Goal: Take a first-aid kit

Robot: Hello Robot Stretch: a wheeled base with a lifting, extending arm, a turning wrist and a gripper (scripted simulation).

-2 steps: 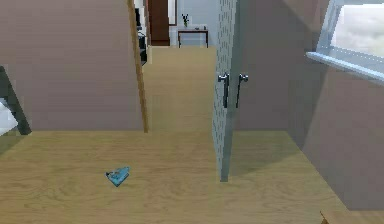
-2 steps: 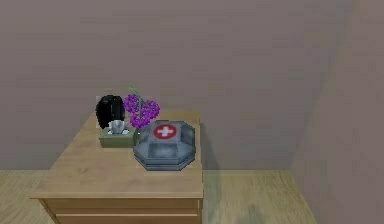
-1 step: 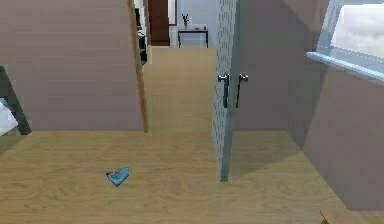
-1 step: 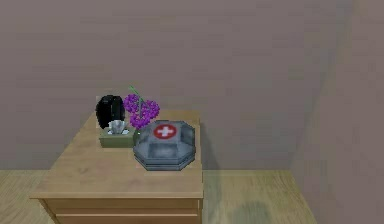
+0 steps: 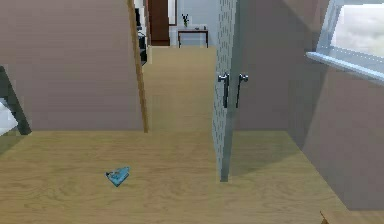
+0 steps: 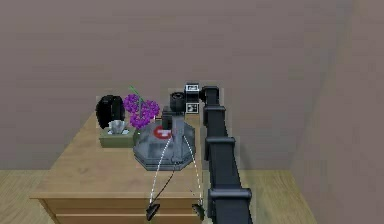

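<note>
First-aid kit [image 6: 158, 150], or at least what we take for one, a grey rounded lump with a red mark on top, sits on the wooden dresser [image 6: 85, 178] in the arm side view, right between the two thin fingers [image 6: 150, 212]. Those run from the kit toward the dresser's front edge and end in small dark pads. Honestly we can't tell how the fingers are set, and with the kit lying on the wood right at the gripper [image 6: 174, 210], we can't tell whether it holds anything either. The dark arm [image 6: 226, 175] comes up from the bottom edge just beside the kit, with the white marker squares [image 6: 192, 90] at its far end. Just behind the kit there's a purple-flowered plant [image 6: 140, 108], and a black thing [image 6: 108, 108] next to that; too small for us to name. A plain brownish wall [image 6: 270, 50] backs all of it. In the forward view we see wood floor [image 5: 170, 195] with a small blue thing [image 5: 118, 177] lying on it, a grey-blue door [image 5: 228, 60] seen edge-on with dark handles [image 5: 232, 88], a dark table [image 5: 193, 35] far down the hall, and a window [image 5: 358, 35] at upper right.
</note>
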